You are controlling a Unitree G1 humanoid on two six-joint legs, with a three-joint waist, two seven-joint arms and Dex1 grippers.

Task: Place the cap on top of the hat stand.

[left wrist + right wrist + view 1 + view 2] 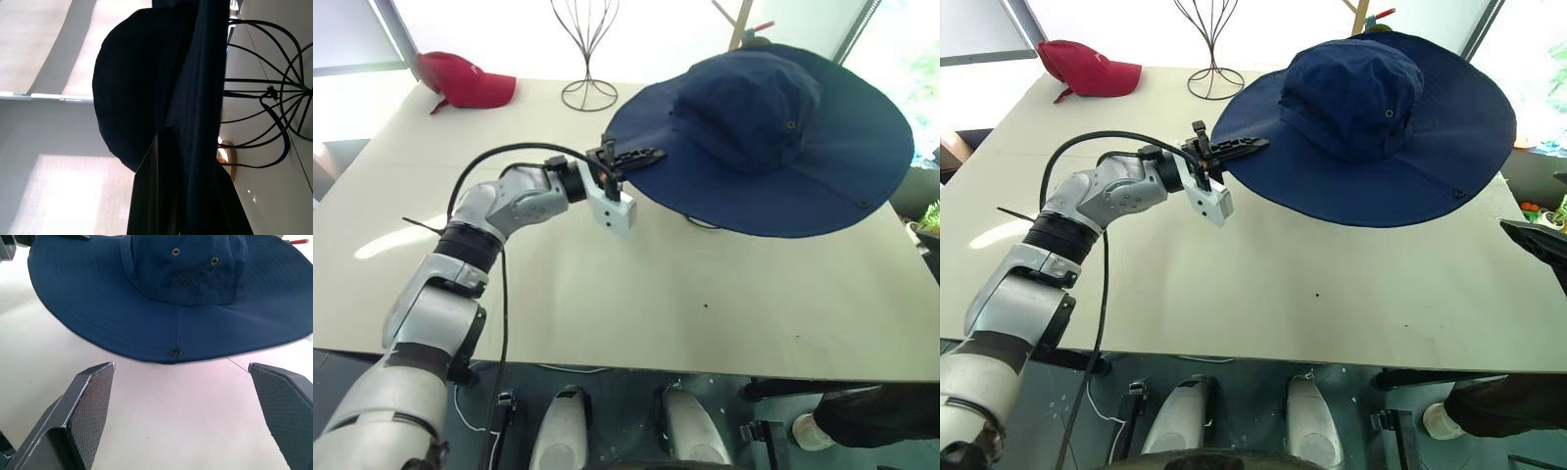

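Head views: left tool (pixel 628 157) clamped shut on the near-left edge of the cap's brim; the cap (pixel 764 137), navy with a wide floppy brim, sits crown-up over the far right part of the tabletop (pixel 656 294), brim spread roughly level and raised off the surface. The hat stand is mostly hidden under the cap, a bit of black wire peeks out below the brim's near edge (pixel 703 223). Taller tulip-shaped wire stand (pixel 588 54) stands just left of the cap at the far edge, red baseball cap (pixel 465 80) at the far left corner, top of a wooden pole stand (pixel 741 24) behind the crown. Left wrist view: own fingers (pixel 156 196) closed with brim fabric between them, crown bulging to one side, globe cage of the hat stand (pixel 266 93) on the other side of the brim, standing on the tabletop. Right wrist view: right tool (pixel 195 382) wide open, holding nothing, facing the cap's brim and crown (pixel 186 264) from short of its edge
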